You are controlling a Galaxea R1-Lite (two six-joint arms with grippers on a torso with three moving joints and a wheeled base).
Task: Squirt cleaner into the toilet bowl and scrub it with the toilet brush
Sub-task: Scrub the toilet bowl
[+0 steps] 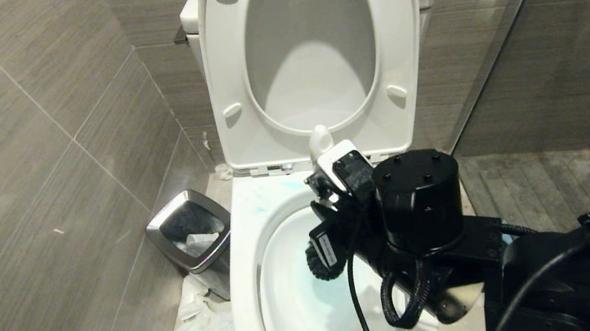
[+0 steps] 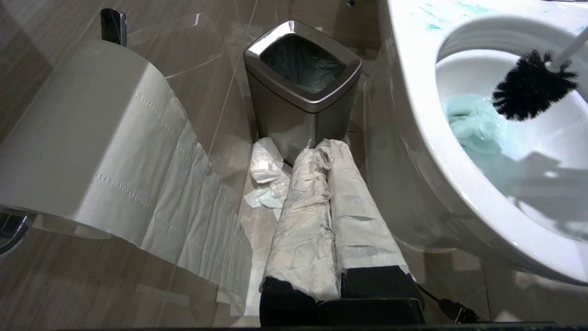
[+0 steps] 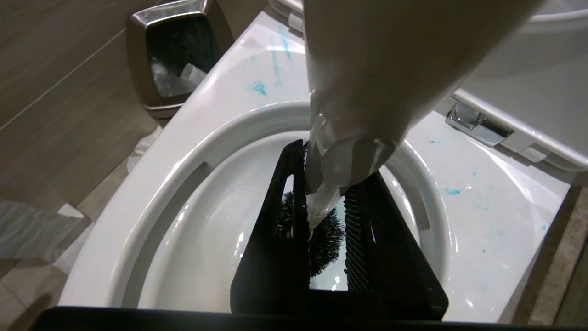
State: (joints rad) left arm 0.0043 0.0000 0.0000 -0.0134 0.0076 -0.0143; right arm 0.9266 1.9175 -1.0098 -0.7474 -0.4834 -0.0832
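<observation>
Head view: the toilet brush (image 1: 326, 259) was held inside the toilet bowl (image 1: 240, 270) by the right gripper (image 1: 330, 195), clamped on its handle. Left wrist view: the left gripper (image 2: 328, 151) was shut beside the bowl; cleaner (image 2: 477, 128) lay within, so squirting was judged done. Right wrist view: bristles faced the basin; scrubbing was judged unfinished.

A steel bin (image 1: 191, 235) with black liner, crumpled tissue (image 1: 201, 319) on the floor, a paper roll (image 2: 87, 138).

My right arm (image 1: 422, 210) hides most of the toilet brush (image 1: 321, 140) and the right half of the toilet bowl (image 1: 243, 270). Beside that bowl, the toilet paper roll (image 2: 87, 138) runs off the picture's edge. Paper wrapping hides my left gripper's (image 2: 328, 151) fingers (image 2: 303, 207).
</observation>
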